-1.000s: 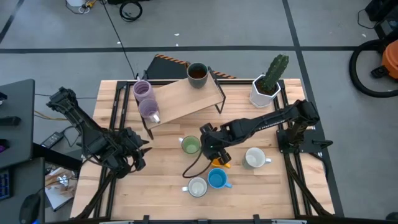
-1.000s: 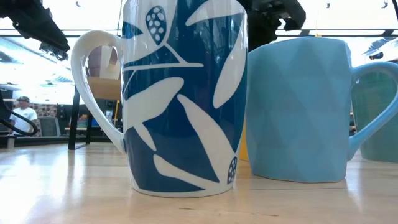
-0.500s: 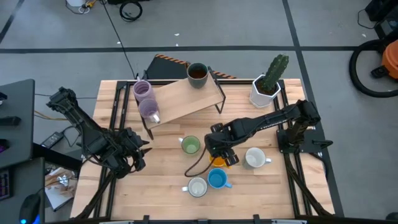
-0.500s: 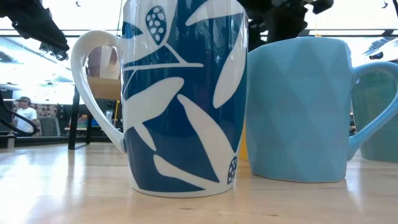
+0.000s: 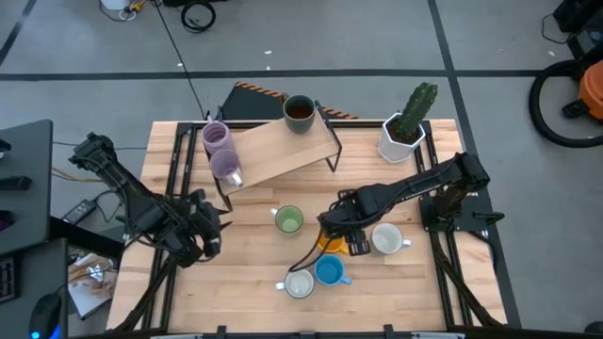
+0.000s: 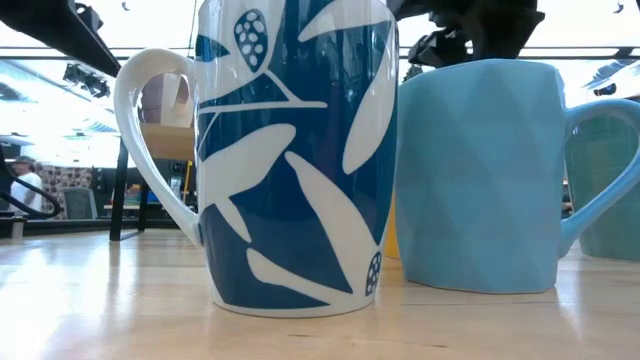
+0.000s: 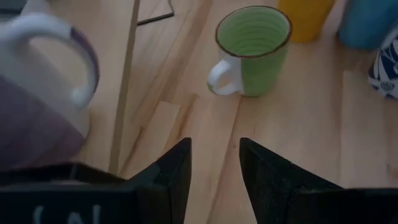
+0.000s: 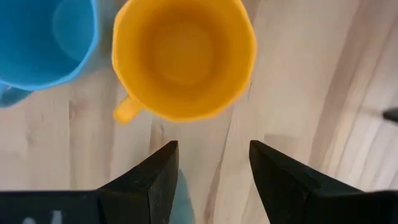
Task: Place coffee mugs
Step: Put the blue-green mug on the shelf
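My right gripper [image 8: 211, 168] hangs open, pointing down just beside the orange mug [image 8: 183, 59], with nothing between its fingers; in the high view the right gripper [image 5: 345, 233] partly covers that orange mug [image 5: 327, 244]. A blue mug [image 5: 329, 272], a blue-and-white patterned mug [image 5: 300, 282], a white mug [image 5: 386, 239] and a green mug [image 5: 289, 220] stand on the table. Two purple mugs [image 5: 222, 151] and a dark brown mug [image 5: 300, 111] stand on a wooden shelf [image 5: 283, 155]. My left gripper [image 7: 214, 165] waits open at the table's left.
A white pot with a cactus [image 5: 405, 127] stands at the far right corner. The shelf's black metal legs [image 5: 332, 155] reach down to the table. Bare tabletop [image 5: 240, 268] lies near the front left. The patterned mug [image 6: 300, 150] and the blue mug [image 6: 480, 170] fill the low view.
My right gripper has gone toward the table's right edge, from beside the green mug to above the orange mug, and has tipped and rolled until it points down. My left gripper has rolled a little about its own axis without leaving its place.
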Controlling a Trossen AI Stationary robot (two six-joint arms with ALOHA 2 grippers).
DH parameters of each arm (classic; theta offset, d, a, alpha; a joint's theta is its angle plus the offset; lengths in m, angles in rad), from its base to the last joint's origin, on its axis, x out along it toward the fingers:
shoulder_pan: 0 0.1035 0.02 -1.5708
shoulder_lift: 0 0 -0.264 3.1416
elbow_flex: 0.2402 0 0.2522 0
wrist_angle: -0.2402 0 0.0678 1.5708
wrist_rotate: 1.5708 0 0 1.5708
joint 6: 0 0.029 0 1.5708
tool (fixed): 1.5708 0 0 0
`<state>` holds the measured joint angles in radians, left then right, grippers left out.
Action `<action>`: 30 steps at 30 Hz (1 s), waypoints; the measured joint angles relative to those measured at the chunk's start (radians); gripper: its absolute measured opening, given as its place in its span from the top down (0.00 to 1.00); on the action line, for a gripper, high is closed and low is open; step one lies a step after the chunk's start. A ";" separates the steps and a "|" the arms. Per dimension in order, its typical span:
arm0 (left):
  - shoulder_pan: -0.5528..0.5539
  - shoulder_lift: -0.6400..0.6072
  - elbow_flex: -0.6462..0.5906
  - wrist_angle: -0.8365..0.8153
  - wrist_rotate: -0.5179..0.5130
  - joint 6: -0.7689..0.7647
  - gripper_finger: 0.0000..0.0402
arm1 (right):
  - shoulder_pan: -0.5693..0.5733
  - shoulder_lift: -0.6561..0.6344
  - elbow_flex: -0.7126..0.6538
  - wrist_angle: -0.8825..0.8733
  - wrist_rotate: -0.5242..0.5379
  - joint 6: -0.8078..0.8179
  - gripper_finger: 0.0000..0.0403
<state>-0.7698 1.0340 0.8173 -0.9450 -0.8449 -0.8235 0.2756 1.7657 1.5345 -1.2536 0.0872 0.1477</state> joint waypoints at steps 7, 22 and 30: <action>0.006 0.000 0.000 0.012 0.008 0.046 0.65 | -0.018 -0.071 0.000 -0.073 -0.059 0.308 0.50; 0.006 0.000 0.000 0.018 0.031 0.023 0.65 | 0.083 -0.083 -0.010 -0.195 -0.171 0.883 0.48; 0.006 0.000 0.000 0.018 0.031 0.016 0.65 | 0.097 -0.081 -0.142 -0.122 -0.182 0.924 0.48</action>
<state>-0.7639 1.0340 0.8173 -0.9268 -0.8143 -0.8070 0.3730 1.6848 1.3922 -1.3761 -0.0948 1.0714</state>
